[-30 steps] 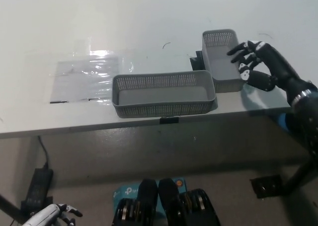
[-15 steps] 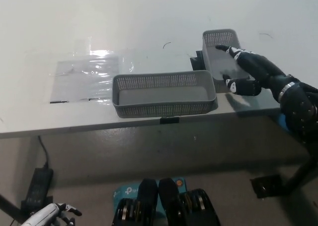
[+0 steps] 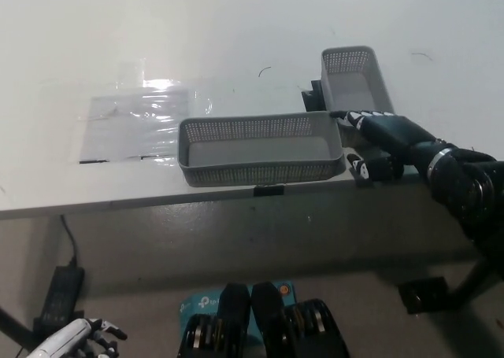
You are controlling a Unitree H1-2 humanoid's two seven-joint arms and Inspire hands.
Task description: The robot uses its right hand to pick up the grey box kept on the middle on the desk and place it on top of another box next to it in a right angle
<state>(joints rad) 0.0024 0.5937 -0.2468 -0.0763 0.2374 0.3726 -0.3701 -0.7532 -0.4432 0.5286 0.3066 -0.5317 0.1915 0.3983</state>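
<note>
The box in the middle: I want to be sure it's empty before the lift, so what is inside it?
The middle box shows only its bare grey floor. Its near wall hides the front strip of the floor. The right hand is beside it, at its right end.

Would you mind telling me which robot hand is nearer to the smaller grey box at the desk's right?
The right robot hand: it is at the near end of the smaller grey box. The left robot hand hangs far below, at the picture's lower left.

Black right robot hand (image 3: 376, 142) with white fingertip marks, silver wrist ring, seemingly white left robot hand (image 3: 75, 338)
</note>
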